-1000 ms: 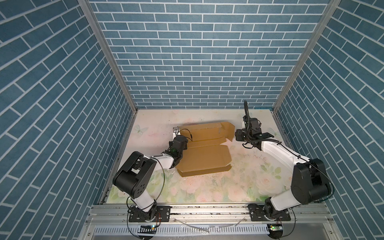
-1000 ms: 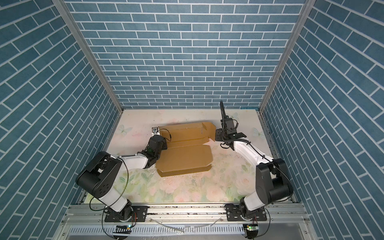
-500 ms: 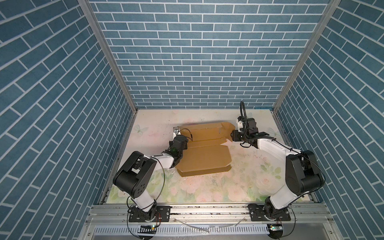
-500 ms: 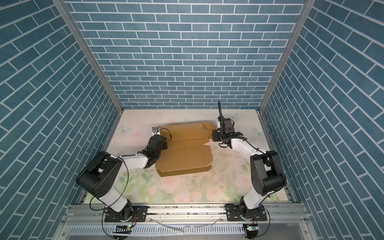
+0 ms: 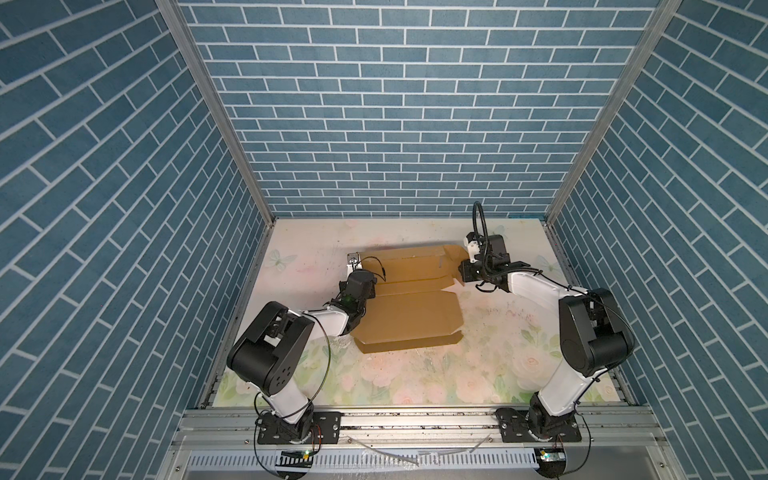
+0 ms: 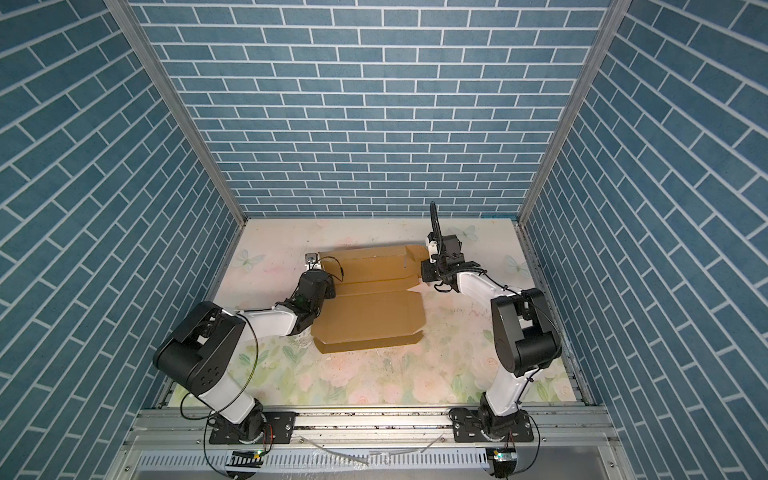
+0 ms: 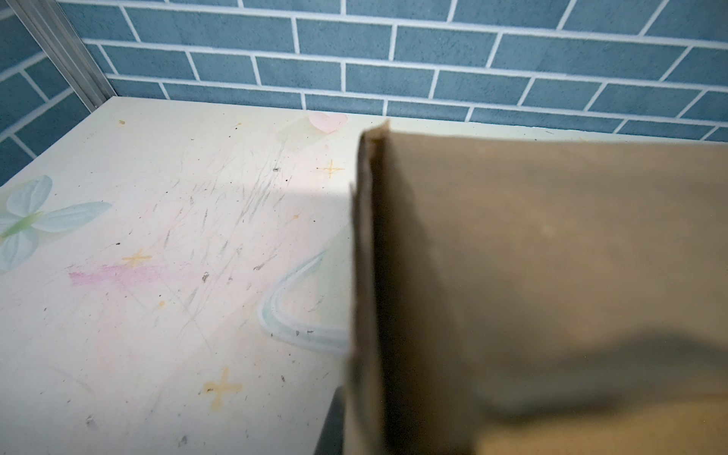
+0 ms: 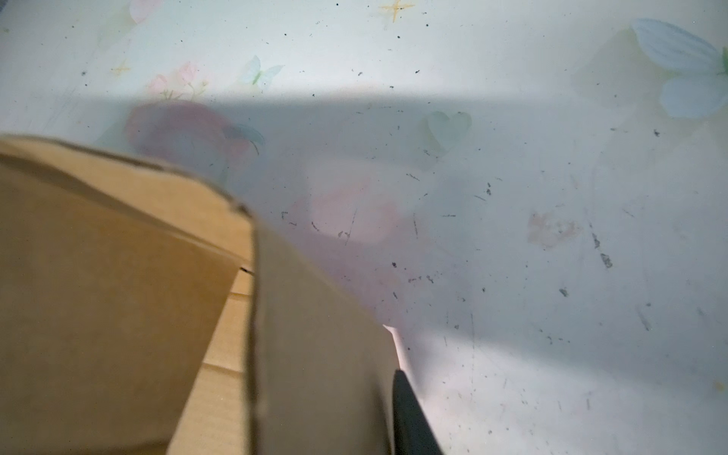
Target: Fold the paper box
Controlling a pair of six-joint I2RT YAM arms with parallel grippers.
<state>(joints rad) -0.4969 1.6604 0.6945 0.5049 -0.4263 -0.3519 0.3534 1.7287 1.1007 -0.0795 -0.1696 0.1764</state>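
We see the paper box (image 5: 409,320) lying on the flowered table (image 5: 478,357), around its middle, brown and only partly folded, in both top views. Its broad near panel lies low, with a narrow lip along the front edge, and beyond a crease strip the far panel carries end flaps.

Our left pincer (image 5: 355,268) sits at the box's left end, beside the far panel. It is closed. In the left wrist view a standing cardboard edge (image 7: 366,256) runs straight down to where one dark finger (image 7: 330,427) shows, so we take it to be pinching that flap.

Our right pincer (image 5: 460,275) is at the box's right end, against the end flap. In the right wrist view one dark finger (image 8: 409,413) lies just beside the flap (image 8: 315,335) and the other is hidden behind the cardboard. We cannot tell whether it has clamped.
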